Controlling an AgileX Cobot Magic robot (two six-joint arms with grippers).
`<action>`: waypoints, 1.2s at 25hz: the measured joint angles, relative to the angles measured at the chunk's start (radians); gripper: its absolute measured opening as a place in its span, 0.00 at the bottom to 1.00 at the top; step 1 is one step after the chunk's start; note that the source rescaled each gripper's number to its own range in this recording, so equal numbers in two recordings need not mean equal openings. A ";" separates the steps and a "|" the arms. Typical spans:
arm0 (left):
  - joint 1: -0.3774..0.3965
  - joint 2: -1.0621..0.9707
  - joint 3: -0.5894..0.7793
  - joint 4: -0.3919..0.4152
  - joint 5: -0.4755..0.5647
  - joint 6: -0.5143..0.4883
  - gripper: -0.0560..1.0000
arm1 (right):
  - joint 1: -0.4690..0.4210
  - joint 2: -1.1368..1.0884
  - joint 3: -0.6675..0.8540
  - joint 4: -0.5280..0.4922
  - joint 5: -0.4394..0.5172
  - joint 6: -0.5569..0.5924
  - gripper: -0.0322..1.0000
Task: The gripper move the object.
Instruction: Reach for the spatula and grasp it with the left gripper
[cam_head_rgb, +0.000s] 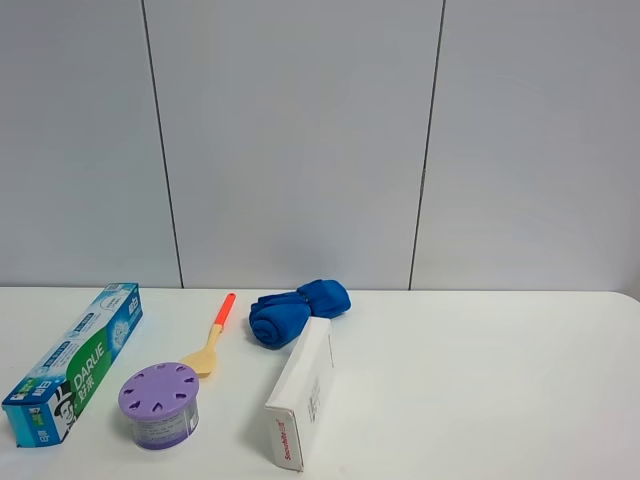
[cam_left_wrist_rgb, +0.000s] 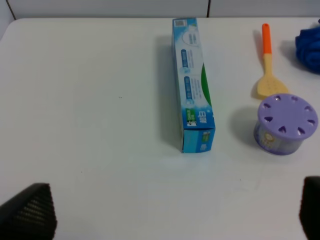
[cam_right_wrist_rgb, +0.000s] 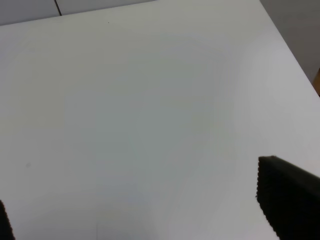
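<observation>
The spatula (cam_head_rgb: 214, 338) lies flat on the white table (cam_head_rgb: 480, 380), its tan head toward the front and its orange-red handle toward the wall. It also shows in the left wrist view (cam_left_wrist_rgb: 268, 70), beyond the purple container. My left gripper (cam_left_wrist_rgb: 170, 210) is open and empty, its black fingertips (cam_left_wrist_rgb: 27, 212) wide apart over bare table, well short of the spatula. My right gripper (cam_right_wrist_rgb: 145, 200) is open and empty over bare table, both fingertips (cam_right_wrist_rgb: 290, 200) in sight. Neither gripper appears in the exterior high view.
A Darlie toothpaste box (cam_head_rgb: 75, 360) lies at the left. A purple round container (cam_head_rgb: 159, 404) stands just in front of the spatula head. A rolled blue cloth (cam_head_rgb: 297, 310) and a white carton (cam_head_rgb: 302, 392) lie right of it. The table's right edge (cam_right_wrist_rgb: 287, 47) shows.
</observation>
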 joint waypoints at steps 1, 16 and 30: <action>0.000 0.000 0.000 0.000 0.000 0.000 1.00 | 0.000 0.000 0.000 0.000 0.000 0.000 1.00; 0.000 0.538 -0.303 -0.098 -0.071 -0.007 1.00 | 0.000 0.000 0.000 0.000 0.000 0.000 1.00; -0.050 1.275 -0.820 -0.195 -0.121 0.059 1.00 | 0.000 0.000 0.000 0.000 0.000 0.000 1.00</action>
